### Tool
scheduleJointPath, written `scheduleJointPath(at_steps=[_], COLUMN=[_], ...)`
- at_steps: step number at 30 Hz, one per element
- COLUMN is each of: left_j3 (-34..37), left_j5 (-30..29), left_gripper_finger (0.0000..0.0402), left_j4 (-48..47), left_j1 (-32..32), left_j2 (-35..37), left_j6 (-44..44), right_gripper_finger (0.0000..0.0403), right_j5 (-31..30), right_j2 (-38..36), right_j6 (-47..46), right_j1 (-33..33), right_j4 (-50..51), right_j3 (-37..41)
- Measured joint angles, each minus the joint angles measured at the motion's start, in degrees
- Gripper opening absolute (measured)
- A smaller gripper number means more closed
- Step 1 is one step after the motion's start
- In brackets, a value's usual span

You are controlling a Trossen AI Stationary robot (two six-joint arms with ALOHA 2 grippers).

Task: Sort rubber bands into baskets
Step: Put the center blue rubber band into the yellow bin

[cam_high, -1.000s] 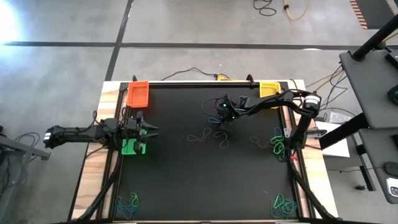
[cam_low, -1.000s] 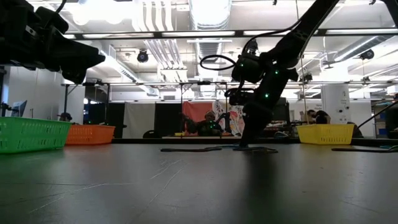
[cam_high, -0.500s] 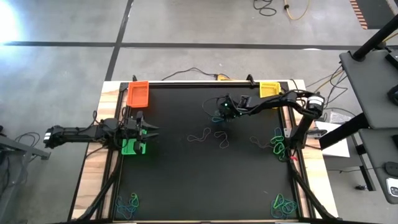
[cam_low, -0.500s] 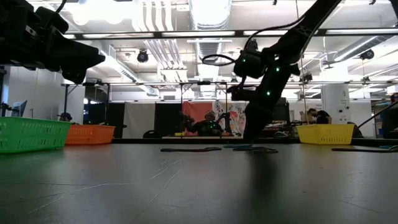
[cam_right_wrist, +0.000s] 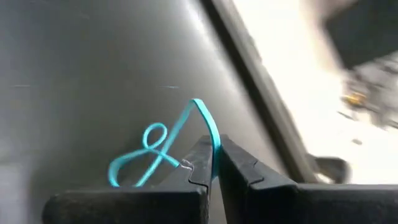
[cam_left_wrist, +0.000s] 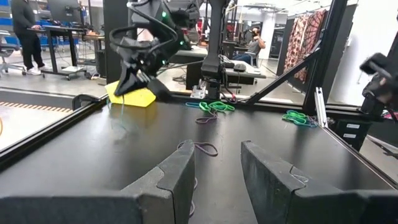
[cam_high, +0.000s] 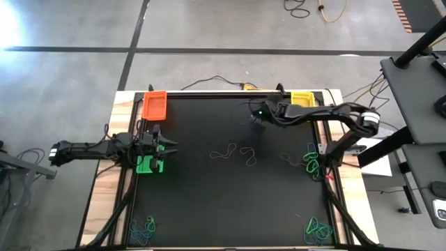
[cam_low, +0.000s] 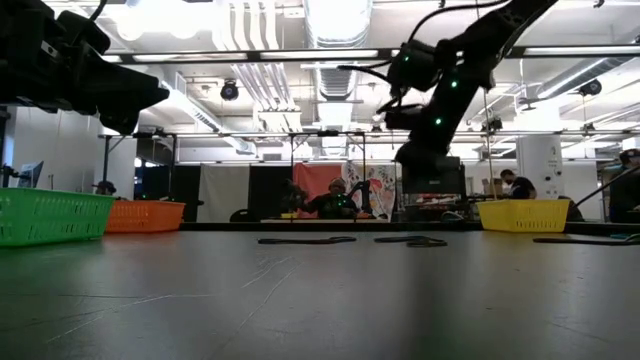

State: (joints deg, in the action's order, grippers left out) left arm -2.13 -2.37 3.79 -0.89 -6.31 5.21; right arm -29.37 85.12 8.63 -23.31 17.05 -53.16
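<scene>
My right gripper (cam_high: 258, 114) hangs high over the far middle of the black table, left of the yellow basket (cam_high: 301, 99), and is shut on a teal rubber band (cam_right_wrist: 158, 152). My left gripper (cam_high: 168, 147) stays open and level over the bright green basket (cam_high: 148, 165) at the left edge, with nothing between its fingers (cam_left_wrist: 217, 167). The orange basket (cam_high: 155, 106) stands at the far left corner. Loose rubber bands (cam_high: 235, 151) lie flat on the table's middle. My right gripper pinches one strand of the teal rubber band's loop (cam_right_wrist: 214, 144) between its two fingertips. The fingers slant downward from the table's right side. The rest of the band twists into a figure-eight beyond the fingertips and hangs slack, clear of the table.
Heaps of green and blue bands lie at the right edge (cam_high: 311, 161), the near right corner (cam_high: 317, 229) and the near left corner (cam_high: 143, 228). Black cables run along the table's frame. The room beyond the far edge holds people and furniture.
My right gripper has risen from the table's middle and swung toward the far edge and the yellow basket, tipping from steeply down to a shallower slant. The teal band has come up with it, lifted clear of the table.
</scene>
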Motion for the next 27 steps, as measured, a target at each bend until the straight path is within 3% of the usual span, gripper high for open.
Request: scheduleJointPath(at_steps=[4, 14, 21, 27], left_j3=[0.0, 0.0, 0.0, 0.0], left_j5=[0.0, 0.0, 0.0, 0.0], left_gripper_finger=[0.0115, 0.0115, 0.0115, 0.0115], left_j4=[0.0, 0.0, 0.0, 0.0], left_j1=[0.0, 0.0, 0.0, 0.0], left_j2=[0.0, 0.0, 0.0, 0.0], left_j6=[0.0, 0.0, 0.0, 0.0], right_gripper_finger=[0.0012, 0.0012, 0.0012, 0.0012], right_j5=[-8.1, -8.3, -10.3, -13.3], right_j2=[-4.7, -15.3, -15.6, -15.5], right_j6=[-2.4, -10.9, -11.4, -11.8], right_j1=[-1.0, -13.1, -18.0, -19.8], right_j4=[5.8, 17.6, 23.3, 31.3], right_j3=[0.0, -0.1, -1.0, -8.2])
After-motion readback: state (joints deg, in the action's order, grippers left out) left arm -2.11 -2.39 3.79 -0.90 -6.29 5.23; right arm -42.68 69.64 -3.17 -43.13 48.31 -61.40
